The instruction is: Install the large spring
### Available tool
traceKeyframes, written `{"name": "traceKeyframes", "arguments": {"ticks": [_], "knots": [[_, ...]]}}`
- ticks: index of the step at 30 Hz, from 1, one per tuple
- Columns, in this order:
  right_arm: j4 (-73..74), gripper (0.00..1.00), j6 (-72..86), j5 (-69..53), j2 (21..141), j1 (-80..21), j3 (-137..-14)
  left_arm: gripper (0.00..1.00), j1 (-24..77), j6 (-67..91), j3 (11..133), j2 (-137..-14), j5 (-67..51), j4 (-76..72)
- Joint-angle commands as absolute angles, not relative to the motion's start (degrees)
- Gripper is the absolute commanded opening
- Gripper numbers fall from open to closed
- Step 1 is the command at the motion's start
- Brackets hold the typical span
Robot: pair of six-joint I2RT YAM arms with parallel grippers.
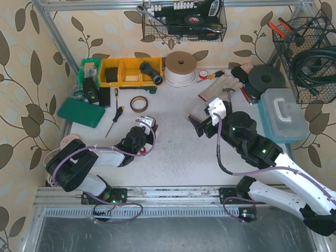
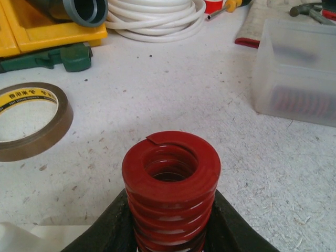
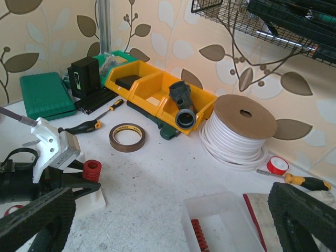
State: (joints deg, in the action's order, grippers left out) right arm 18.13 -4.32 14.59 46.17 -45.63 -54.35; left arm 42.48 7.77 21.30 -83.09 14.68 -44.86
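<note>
The large red spring (image 2: pixel 171 178) stands upright between the two black fingers (image 2: pixel 113 228) of my left gripper (image 2: pixel 171 212), which is shut on it. In the right wrist view the spring (image 3: pixel 92 170) sits right over a white block (image 3: pixel 90 202); I cannot tell whether it touches it. In the top view my left gripper (image 1: pixel 147 128) is left of centre and the spring is hidden under it. My right gripper (image 3: pixel 168 231) is open wide and empty above a clear tray (image 3: pixel 223 207) holding a smaller red spring (image 3: pixel 199 236). It also shows in the top view (image 1: pixel 202 119).
A roll of brown tape (image 1: pixel 138 103) and screwdrivers (image 1: pixel 114 122) lie beyond the left gripper. Yellow bins (image 1: pixel 130 72) with a grey pipe fitting (image 1: pixel 151 72), a white cable spool (image 1: pixel 180 69) and a green case (image 1: pixel 81 112) line the back. A clear box (image 1: pixel 284 114) stands right.
</note>
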Motion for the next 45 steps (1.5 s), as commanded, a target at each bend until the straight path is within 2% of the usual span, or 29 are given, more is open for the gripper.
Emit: {"name": "traceKeyframes", "arguments": {"ticks": [1, 11, 14, 19, 26, 33, 37, 41, 45], "knots": [[17.25, 0.99, -5.76, 16.46, 45.69, -45.36, -53.27, 0.0, 42.98, 8.08, 21.4, -84.52, 13.7, -47.64], [16.05, 0.99, -5.99, 16.1, 46.49, -45.0, -52.56, 0.0, 43.24, 8.33, 20.03, -84.99, 16.06, -48.23], [15.83, 0.99, -5.98, 15.91, 46.49, -44.96, -52.64, 0.15, 43.25, 8.62, 20.14, -85.96, 15.95, -48.79], [16.08, 0.99, -6.01, 16.17, 46.99, -44.74, -52.52, 0.48, 43.24, 8.61, 20.86, -85.44, 15.79, -48.08], [15.27, 0.99, -4.15, 17.08, 48.76, -43.73, -51.39, 0.53, 43.24, 7.81, 22.51, -79.68, 16.18, -43.37], [24.27, 0.99, 2.45, 20.04, 60.81, -36.77, -57.1, 0.59, 43.09, 5.69, 33.99, -66.96, 19.35, -16.98], [24.38, 0.92, 1.92, 7.42, 66.94, -29.33, -57.86, 0.72, 42.32, 7.25, 43.51, -64.12, 22.61, 0.77], [27.71, 0.8, -0.76, -7.19, 74.95, -21.37, -61.52, 0.78, 41.92, 8.77, 50.81, -63.63, 21.45, 13.29], [33.24, 0.62, -5.07, -13.42, 83.71, -18.21, -67.72, 0.8, 41.89, 9.26, 52.42, -61.12, 17.72, 18.67]]}}
